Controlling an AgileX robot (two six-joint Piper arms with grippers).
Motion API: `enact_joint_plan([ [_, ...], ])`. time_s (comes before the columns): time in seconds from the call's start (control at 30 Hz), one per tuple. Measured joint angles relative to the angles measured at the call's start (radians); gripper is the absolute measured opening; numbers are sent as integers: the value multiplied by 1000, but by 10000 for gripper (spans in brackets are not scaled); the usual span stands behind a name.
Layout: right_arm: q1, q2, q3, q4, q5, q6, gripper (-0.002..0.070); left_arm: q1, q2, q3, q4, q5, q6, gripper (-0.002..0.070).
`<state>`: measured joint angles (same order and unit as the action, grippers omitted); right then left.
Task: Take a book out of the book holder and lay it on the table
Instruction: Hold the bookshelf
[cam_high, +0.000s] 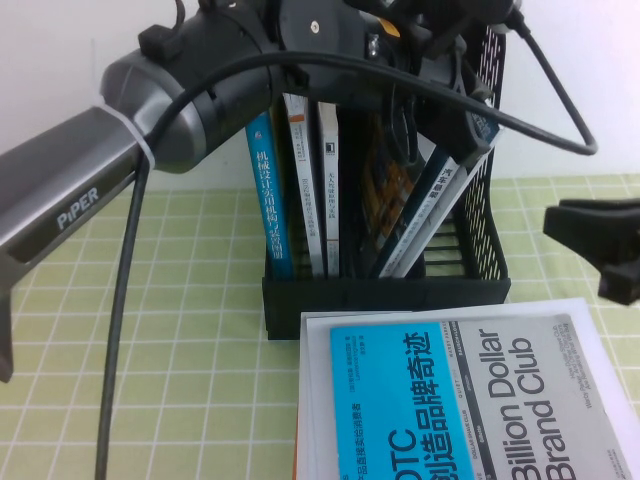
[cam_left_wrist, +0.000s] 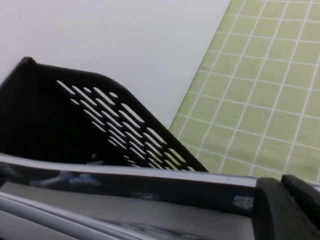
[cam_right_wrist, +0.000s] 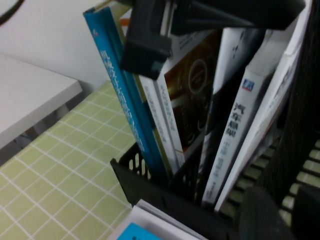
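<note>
1. Left gripper (cam_high: 445, 55): at the top of the book holder (cam_high: 385, 295), over the right-hand slot, right at the upper edge of the leaning book (cam_high: 432, 215). Cannot tell whether it is clenched on that edge or only resting there. The left arm comes in from about 10 o'clock.
2. Right gripper (cam_high: 605, 255): high over the table (cam_high: 180, 300), at 3 o'clock from the holder and well apart from it. Jaws slightly parted, nothing between them.
3. The book: not yet out. Its foot sits in the right slot and its top tilts toward 1 o'clock against the mesh side. A blue-spined book (cam_high: 268, 205) and white-spined ones stand upright in the left slots.
4. At 6 o'clock, touching the holder's front lip, a cyan-and-grey book (cam_high: 450, 400) lies flat on a white one.
5. Step, as I judge it: securing the book's top edge before the lift.
6. Next move calls for a firm pinch and a pull along the book's tilt. It must clear the lip, then go flat on bare cloth, probably around 8 o'clock.
</note>
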<state>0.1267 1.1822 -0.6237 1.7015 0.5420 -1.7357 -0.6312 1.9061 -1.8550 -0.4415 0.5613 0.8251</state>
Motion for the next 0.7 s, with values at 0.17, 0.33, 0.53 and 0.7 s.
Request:
enact_joint_plan([
  [0.17, 0, 93, -95, 0, 14, 17, 302, 0, 0, -6, 56, 9, -48, -3],
  [0.33, 0, 204, -182, 1, 62, 42, 382, 0, -4, -7, 82, 9, -76, -3],
  [0.53, 1, 294, -270, 1, 108, 42, 393, 0, -4, -5, 83, 9, -80, -3],
  [0.7, 1, 314, -307, 1, 77, 26, 385, 0, -4, -5, 83, 7, -80, -3],
])
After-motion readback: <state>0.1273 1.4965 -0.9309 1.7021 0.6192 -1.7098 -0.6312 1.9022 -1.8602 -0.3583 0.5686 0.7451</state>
